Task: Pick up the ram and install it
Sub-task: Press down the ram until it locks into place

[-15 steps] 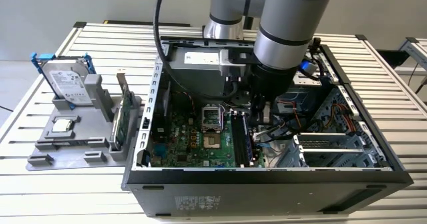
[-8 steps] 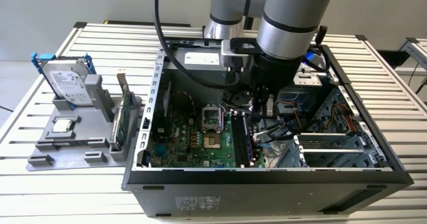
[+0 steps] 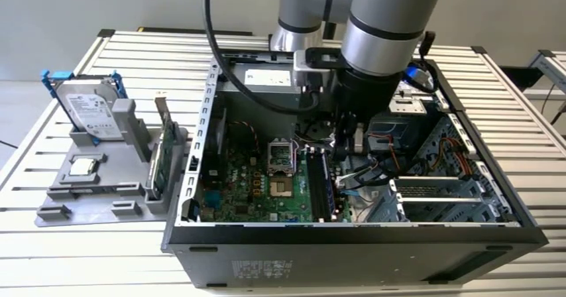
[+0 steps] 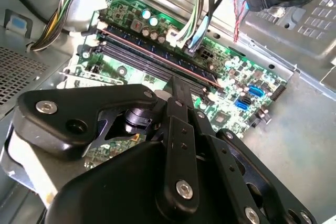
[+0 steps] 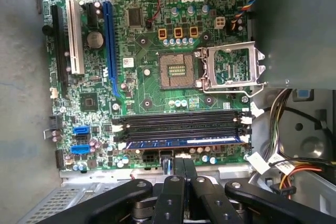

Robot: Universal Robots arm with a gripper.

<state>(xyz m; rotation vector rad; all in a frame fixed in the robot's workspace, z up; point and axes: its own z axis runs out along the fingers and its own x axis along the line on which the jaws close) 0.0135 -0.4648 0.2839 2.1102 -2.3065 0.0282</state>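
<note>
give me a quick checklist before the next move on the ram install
1. Gripper over the slots: ok, its tip hangs beside them in both wrist views.
2. Gripper state: ok, shut, fingers pressed together.
3. Ram in the grip: no, no green stick visible between the fingers.
4. Dark slots free: ok, they look empty.
5. Blue slot, nearest the gripper: cannot tell whether something sits in it.
6. Cables clear of the slots: ok, they plug in beside the row, not across it.
</note>
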